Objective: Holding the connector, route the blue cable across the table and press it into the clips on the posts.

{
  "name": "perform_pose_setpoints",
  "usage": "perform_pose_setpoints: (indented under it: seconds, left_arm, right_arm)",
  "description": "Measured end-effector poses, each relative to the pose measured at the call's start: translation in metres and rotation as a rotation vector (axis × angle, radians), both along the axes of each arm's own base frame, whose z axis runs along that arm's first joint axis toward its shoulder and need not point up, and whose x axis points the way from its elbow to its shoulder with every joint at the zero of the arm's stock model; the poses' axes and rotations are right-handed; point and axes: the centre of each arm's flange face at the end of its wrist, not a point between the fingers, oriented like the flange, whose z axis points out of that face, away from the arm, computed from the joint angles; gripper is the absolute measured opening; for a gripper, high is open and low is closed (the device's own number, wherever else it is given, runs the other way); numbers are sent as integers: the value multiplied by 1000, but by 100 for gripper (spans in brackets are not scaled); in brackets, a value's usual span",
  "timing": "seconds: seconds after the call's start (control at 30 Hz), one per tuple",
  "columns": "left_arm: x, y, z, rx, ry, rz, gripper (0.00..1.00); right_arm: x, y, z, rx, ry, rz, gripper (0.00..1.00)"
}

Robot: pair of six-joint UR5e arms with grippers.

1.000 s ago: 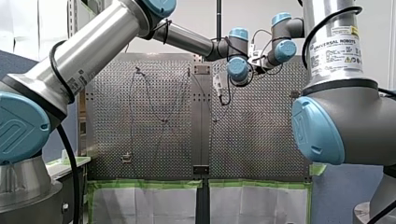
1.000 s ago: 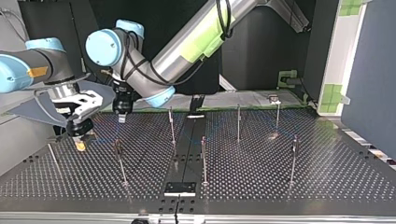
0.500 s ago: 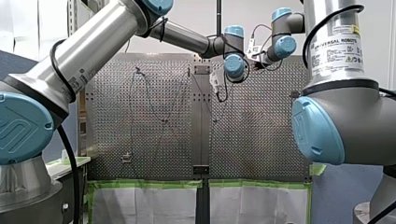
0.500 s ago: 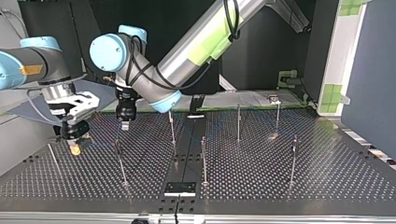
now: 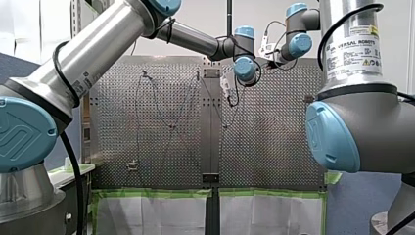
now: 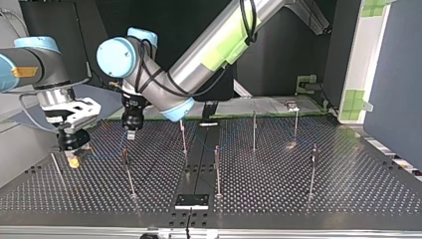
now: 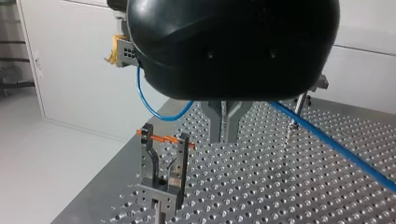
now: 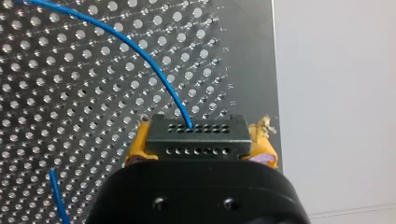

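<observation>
Between the right arm's yellow-padded jaws, clamped on it, sits the black rectangular connector [image 8: 194,137], its thin blue cable [image 8: 140,51] arcing ahead over the perforated metal tabletop [image 8: 70,107]. The left arm's metal jaws are pressed together, the cable passing behind them.

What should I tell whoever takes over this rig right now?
Right hand: shut on the connector, near the table edge.
Left hand: shut, above the table; whether it pinches the blue cable is unclear.
The cable leaves the connector and runs across the table past the left hand.
Done: connector grasped, cable strung out.
Left: the clip beside the left hand is empty; press the cable in. Other clips are too small to judge.
</observation>
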Motion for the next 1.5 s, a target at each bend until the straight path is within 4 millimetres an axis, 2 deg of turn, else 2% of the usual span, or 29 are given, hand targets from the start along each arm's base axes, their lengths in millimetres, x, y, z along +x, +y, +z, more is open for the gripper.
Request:
perform_pose_setpoints:
  seconds: [0.2, 0.63, 0.77, 0.93, 1.1, 1.13, 1.17, 1.2, 1.23, 1.27, 1.3, 1.37, 1.4, 1.43, 1.5]
  left_arm:
    - [10, 7, 1, -12, -5, 15, 0]
    - [50, 29, 6, -72, -65, 71, 0]
    - [63, 36, -1, -76, -73, 61, 0]
    - [75, 39, -18, -62, -63, 40, 0]
    - [79, 38, -22, -58, -62, 11, 0]
    - [79, 38, -22, -58, -62, 4, 6]
    - [79, 37, -22, -58, -63, 0, 22]
    - [79, 37, -22, -58, -62, -3, 22]
    - [79, 37, -22, -59, -62, -6, 35]
    - [79, 37, -22, -60, -61, -8, 56]
    - [79, 37, -22, -60, -61, -9, 56]
    - [79, 37, -23, -62, -59, -9, 87]
    - [79, 37, -23, -62, -58, -9, 87]
    - [79, 37, -23, -62, -57, -9, 100]
    - [78, 37, -23, -64, -55, -10, 100]
  right_arm:
    - [2, 1, 1, -3, -1, 4, 0]
    - [0, -4, -3, -2, 0, 2, 0]
    - [-1, -5, -5, 0, 0, 1, 0]
    - [-1, -14, -20, 23, 5, -2, 0]
    - [-1, -16, -24, 30, 7, -4, 0]
    - [-1, -17, -24, 30, 7, -4, 0]
    - [-1, -17, -25, 30, 7, -4, 0]
    - [-1, -17, -25, 30, 7, -4, 0]
    - [-1, -17, -25, 30, 7, -4, 0]
    - [-1, -17, -25, 30, 7, -4, 0]
    - [-1, -17, -25, 30, 7, -4, 0]
    - [-1, -17, -25, 30, 6, -5, 0]
    - [-1, -17, -25, 30, 7, -5, 0]
    - [-1, -17, -25, 30, 6, -5, 0]
    - [-1, -17, -25, 30, 6, -5, 0]
